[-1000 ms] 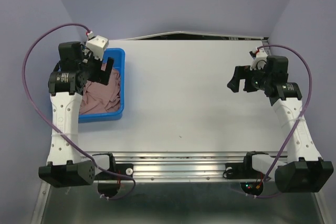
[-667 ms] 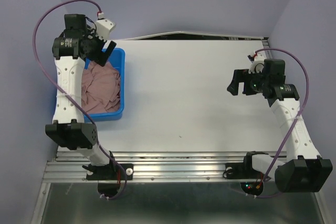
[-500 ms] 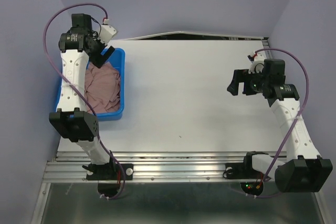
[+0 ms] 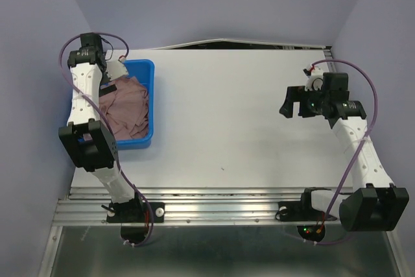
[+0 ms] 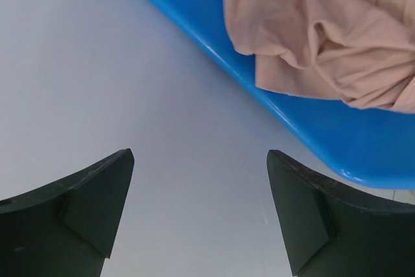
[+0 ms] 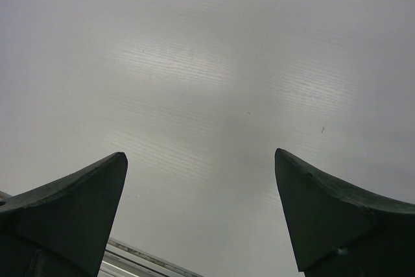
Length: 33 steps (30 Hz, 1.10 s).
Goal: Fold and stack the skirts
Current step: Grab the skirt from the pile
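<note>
Top external view has the skirts point(image 4: 128, 109) lying crumpled in a heap inside the blue bin point(image 4: 153, 95) at the left of the bench point(image 4: 227, 115), none lifted out, spread, folded or stacked, so by my reading the whole task is left to do. Beside the bin's far left corner the left claw point(image 4: 109, 81) hangs released and empty, its jaws in the left wrist view framing a pale surface just outside the blue wall, probably bench though the angle makes that hard to confirm. Well apart on the right, the right claw point(image 4: 293, 103) hovers over bare bench, likewise spread wide and holding nothing.
</note>
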Motion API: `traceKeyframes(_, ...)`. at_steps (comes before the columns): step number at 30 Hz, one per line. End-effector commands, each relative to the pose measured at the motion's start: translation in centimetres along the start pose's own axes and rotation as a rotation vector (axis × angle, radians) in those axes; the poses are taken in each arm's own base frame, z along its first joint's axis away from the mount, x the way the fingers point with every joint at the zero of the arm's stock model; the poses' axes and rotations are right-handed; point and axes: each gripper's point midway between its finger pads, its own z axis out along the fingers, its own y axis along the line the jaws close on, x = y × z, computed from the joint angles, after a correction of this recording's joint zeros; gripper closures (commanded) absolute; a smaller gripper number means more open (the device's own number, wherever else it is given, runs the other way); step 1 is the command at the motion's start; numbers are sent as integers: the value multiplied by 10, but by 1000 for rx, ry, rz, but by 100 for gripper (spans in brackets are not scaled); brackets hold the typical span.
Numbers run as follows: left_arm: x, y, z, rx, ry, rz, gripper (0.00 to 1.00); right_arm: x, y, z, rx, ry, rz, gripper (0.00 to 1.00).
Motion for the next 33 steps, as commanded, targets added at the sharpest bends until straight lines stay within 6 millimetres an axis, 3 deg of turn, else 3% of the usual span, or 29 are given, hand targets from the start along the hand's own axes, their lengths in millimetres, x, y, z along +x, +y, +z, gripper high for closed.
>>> traceKeyframes(1, 18, -1, 28, 11, 101, 159, 4, -6, -5, 2, 14, -16, -10, 0)
traceKeyframes(4, 19, -12, 59, 75, 132, 176, 4, -6, -7, 3, 18, -4, -10, 0)
traceKeyframes(14, 18, -21, 124, 109, 188, 205, 4, -5, -12, 6, 38, 29, -10, 0)
traceKeyframes(17, 16, -31, 134, 139, 182, 221, 4, -6, -15, 6, 54, 34, -15, 0)
traceKeyframes(24, 29, -87, 150, 248, 218, 296, 6, -4, -17, 8, 59, 39, -15, 0)
traceKeyframes(27, 33, -101, 152, 280, 233, 302, 9, -4, -17, 8, 60, 36, -15, 0)
traceKeyframes(30, 34, -99, 154, 269, 249, 291, 22, -5, -17, 7, 62, 30, -17, 0)
traceKeyframes(31, 34, -96, 153, 260, 251, 281, 38, -5, -17, 7, 62, 29, -17, 0)
traceKeyframes(33, 28, -78, 146, 218, 224, 241, 58, -6, -16, 5, 62, 20, -19, 0)
